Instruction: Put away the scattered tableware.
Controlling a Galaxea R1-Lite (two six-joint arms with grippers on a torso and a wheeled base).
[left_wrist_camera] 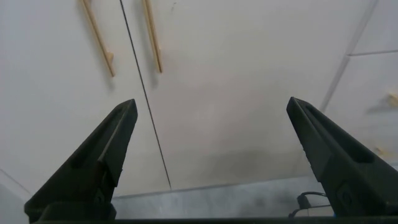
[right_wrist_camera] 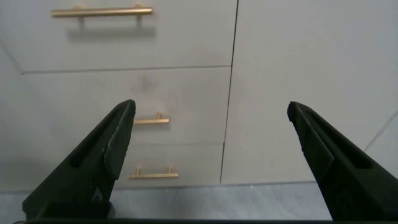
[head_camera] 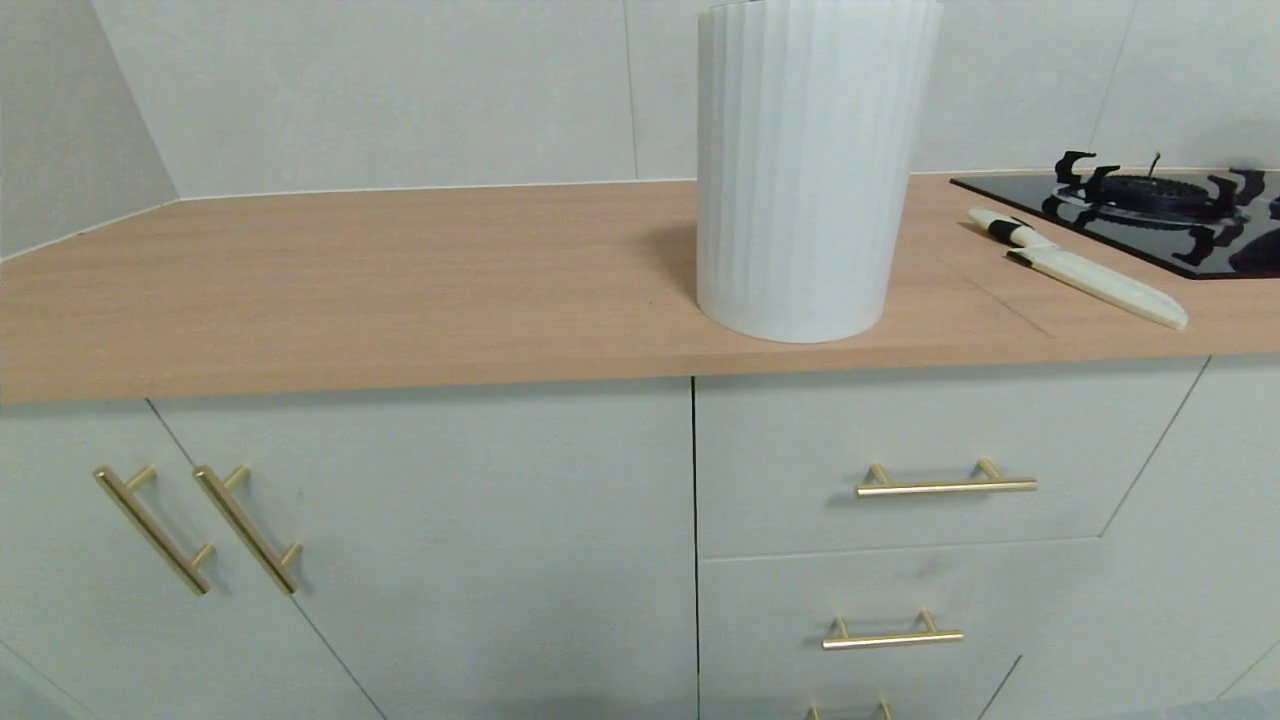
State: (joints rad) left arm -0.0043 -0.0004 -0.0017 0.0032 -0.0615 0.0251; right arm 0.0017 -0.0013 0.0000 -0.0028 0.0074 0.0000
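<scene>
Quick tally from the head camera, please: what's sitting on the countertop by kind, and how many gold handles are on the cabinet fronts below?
White ribbed container: 1
Knife: 1
Gas hob: 1
Gold door handles: 2
Gold drawer handles: 3, the lowest cut off at the picture's edge
Total: 8

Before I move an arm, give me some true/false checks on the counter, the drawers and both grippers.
1. The knife lies on the countertop, between the white ribbed container and the stove. True.
2. The knife stands inside the white ribbed container. False: it lies flat on the countertop, apart from the container.
3. The left gripper is open and holds nothing. True.
4. The right gripper is shut on a drawer handle. False: it is open and empty, facing the drawer fronts.
5. The top drawer is pulled out. False: it is closed.
</scene>
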